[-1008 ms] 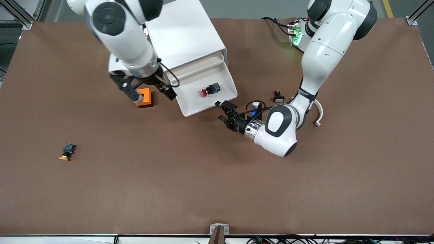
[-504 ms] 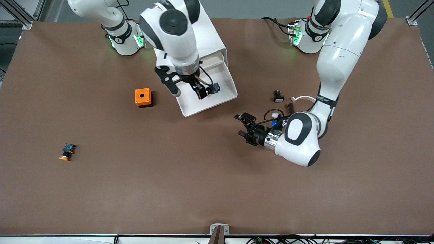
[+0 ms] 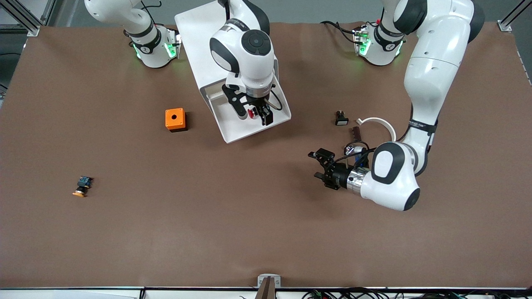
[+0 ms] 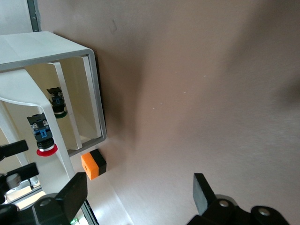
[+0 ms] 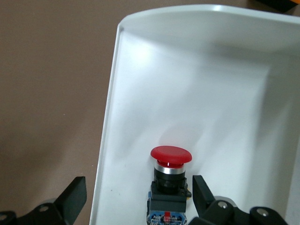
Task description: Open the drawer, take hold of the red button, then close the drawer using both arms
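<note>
The white drawer (image 3: 232, 133) stands pulled out of its cabinet (image 3: 199, 33). The red-capped button (image 3: 250, 112) lies in it on its side. My right gripper (image 3: 252, 115) hangs open just above the drawer, one finger on each side of the button and neither touching it. In the right wrist view the button (image 5: 170, 158) lies between the spread fingers of the right gripper (image 5: 138, 197), nearer one than the other. My left gripper (image 3: 319, 166) is open and empty over bare table, nearer the camera than the drawer. In the left wrist view the left gripper (image 4: 138, 192) faces the drawer (image 4: 93, 108) and the button (image 4: 44, 143).
An orange cube (image 3: 175, 119) sits beside the drawer toward the right arm's end. An orange-capped button (image 3: 82, 186) lies nearer the camera at that end. A small black part (image 3: 341, 118), a dark strip (image 3: 356, 132) and a white curved piece (image 3: 380, 123) lie by the left arm.
The right arm swung from over the orange cube to over the drawer and came down toward the button. The left gripper drew back from the drawer front toward the camera, still open.
</note>
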Robot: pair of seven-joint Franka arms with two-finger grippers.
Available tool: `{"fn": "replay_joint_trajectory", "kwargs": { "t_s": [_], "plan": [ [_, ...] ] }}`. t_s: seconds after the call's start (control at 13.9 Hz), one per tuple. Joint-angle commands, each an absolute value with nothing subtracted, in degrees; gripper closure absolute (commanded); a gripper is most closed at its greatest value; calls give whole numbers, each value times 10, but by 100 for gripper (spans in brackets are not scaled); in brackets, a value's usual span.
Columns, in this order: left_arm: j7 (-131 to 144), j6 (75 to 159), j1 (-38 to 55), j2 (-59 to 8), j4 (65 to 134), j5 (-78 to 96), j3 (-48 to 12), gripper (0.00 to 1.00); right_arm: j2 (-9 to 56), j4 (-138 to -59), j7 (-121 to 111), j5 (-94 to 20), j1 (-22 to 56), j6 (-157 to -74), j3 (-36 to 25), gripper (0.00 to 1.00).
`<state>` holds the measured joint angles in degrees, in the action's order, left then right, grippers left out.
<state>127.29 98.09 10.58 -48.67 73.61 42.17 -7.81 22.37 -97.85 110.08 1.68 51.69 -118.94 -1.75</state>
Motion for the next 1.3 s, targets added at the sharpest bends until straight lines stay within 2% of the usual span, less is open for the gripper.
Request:
{"fn": "replay_joint_trajectory", "kwargs": {
  "t_s": [0.0, 0.5, 0.94, 1.22],
  "plan": [
    [1268, 976, 106, -461, 744, 394, -68, 1, 226, -973, 1121, 33, 525, -1187, -24, 0],
    [1222, 980, 105, -449, 717, 317, -47, 1, 243, -970, 1147, 25, 542, -1188, -23, 1],
    [1083, 980, 117, -422, 707, 280, -42, 1, 246, -969, 1145, 22, 542, -1186, -22, 11],
    [959, 988, 138, -418, 708, 204, -48, 0, 250, -968, 1144, 10, 544, -1187, -21, 37]
  ]
}}
